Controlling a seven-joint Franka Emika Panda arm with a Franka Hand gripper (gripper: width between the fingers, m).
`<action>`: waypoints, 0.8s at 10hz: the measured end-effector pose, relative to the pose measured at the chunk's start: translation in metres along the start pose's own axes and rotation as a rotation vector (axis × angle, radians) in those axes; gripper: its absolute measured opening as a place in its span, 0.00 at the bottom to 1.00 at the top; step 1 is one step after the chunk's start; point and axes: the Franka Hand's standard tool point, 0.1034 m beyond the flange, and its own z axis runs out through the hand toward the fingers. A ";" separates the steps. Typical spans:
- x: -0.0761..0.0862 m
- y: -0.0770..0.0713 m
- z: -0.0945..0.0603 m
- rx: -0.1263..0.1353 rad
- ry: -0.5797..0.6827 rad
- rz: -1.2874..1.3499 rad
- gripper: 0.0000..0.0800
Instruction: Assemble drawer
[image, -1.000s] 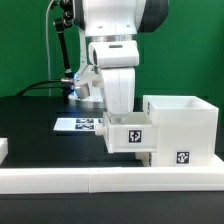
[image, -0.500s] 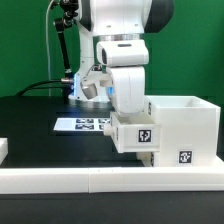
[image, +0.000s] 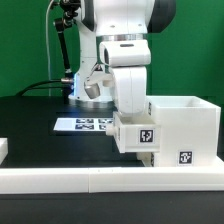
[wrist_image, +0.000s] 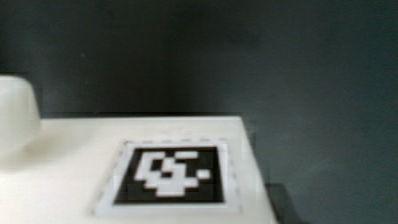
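Note:
My gripper (image: 131, 110) reaches down from the wrist into a small white tray (image: 137, 134) with a black-and-white tag on its front. It is shut on the tray, which hangs just above the table. The tray's right side is inside the left side of the tall white housing (image: 188, 118). A second tag (image: 182, 156) shows low on the housing's front. In the wrist view a white tagged surface (wrist_image: 175, 172) fills the near part and a rounded white part (wrist_image: 15, 115) sits beside it. My fingertips are hidden in both views.
The marker board (image: 78, 125) lies on the black table behind the tray. The long low white border wall (image: 90, 180) runs along the front. A small white piece (image: 3, 150) sits at the exterior view's left edge. Cables and a stand are at the back.
My gripper has slid the tray toward the exterior view's right, further into the housing. Most of the move came early; it has shifted only slightly since half a second ago.

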 end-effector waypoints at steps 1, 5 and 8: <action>-0.001 -0.001 0.001 0.003 0.000 0.001 0.28; 0.000 -0.005 0.003 -0.016 0.009 0.029 0.77; -0.002 0.003 -0.028 -0.011 -0.018 0.029 0.81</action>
